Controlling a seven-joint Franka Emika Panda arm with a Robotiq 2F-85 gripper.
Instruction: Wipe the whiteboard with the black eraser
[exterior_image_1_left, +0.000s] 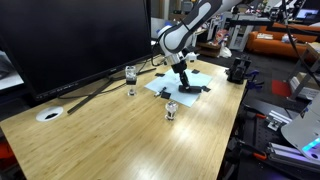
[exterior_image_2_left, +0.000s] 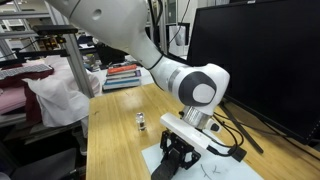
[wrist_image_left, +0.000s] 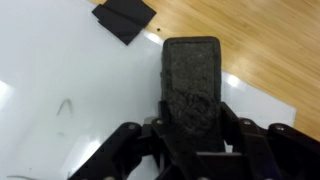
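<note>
1. item: black eraser. location: gripped by its sides in the pincer, which is clenched on it. the block projects forward past the fingertips, near the edge of the whiteboard where bare bench begins.
2. item: whiteboard. location: flat on the bench, directly under the pincer in both exterior views. a few faint dark strokes lie on it, off to the side of the eraser in the wrist view.
3. handling, judged: the step in hand looks like the wiping stroke itself. it calls for the eraser's broad face laid flat, light even pressure, and overlapping passes carried toward the strokes.
4. handling, judged: the sheet is thin and may slide or ruck if pressed hard or dragged past its edge, so strokes are best kept inside the border. the black tab at the sheet's edge is best avoided.
5. not determinable: whether the eraser is touching the sheet. the wrist view looks along the block, and in the exterior views the pincer hides the contact.
6. cut off or faint: the pincer's body is cropped at the bottom of the wrist view. the whiteboard runs out of frame in an exterior view. any further marks are too faint to list.
</note>
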